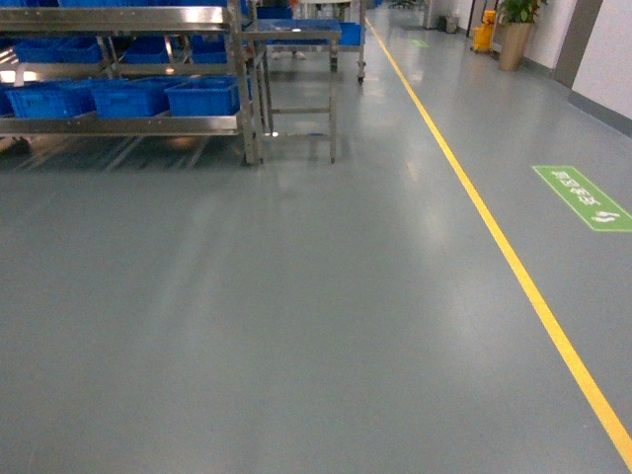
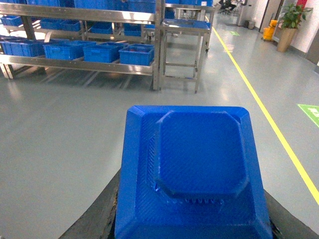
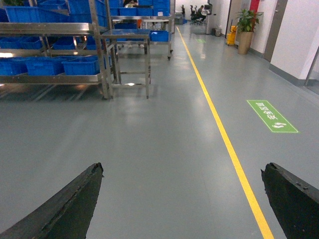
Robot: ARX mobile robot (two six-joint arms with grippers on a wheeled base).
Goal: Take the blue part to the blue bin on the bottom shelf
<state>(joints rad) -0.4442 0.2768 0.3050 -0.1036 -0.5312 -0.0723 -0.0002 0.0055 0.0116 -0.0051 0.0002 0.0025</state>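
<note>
Fingers (image 3: pixel 65 209) of the right gripper (image 3: pixel 182 204) spread wide over bare floor; left gripper (image 2: pixel 192 219) clamps the blue part (image 2: pixel 192 174), its fingers mostly hidden; bottom shelf (image 1: pixel 118 125) stands far off.

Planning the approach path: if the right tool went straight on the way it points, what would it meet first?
Nothing close: between the right tool's fingers lies only bare floor; far ahead, perhaps the steel table.
</note>
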